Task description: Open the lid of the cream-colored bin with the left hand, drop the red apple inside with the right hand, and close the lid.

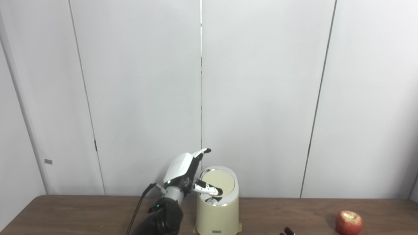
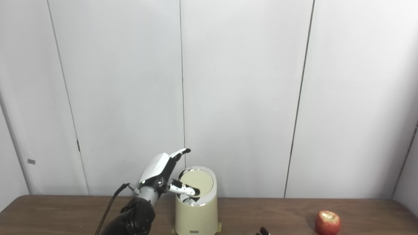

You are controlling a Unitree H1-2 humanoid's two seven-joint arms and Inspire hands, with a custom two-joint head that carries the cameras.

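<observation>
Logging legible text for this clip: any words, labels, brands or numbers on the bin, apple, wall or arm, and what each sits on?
No text can be read in either view.
Small dark label at the front base of the bin: too small and blurred to read.
Small grey tag on the wall, left: no legible marking.
Apple, left hand, table: no lettering visible.

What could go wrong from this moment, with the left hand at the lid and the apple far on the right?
1. The left hand touches the lid with only a thumb at its front edge, so it may slip off and let the lid close.
2. The bin is tall and narrow, so a push could tip it.
3. The red apple lies near the table edge and could roll off when grasped.
</observation>
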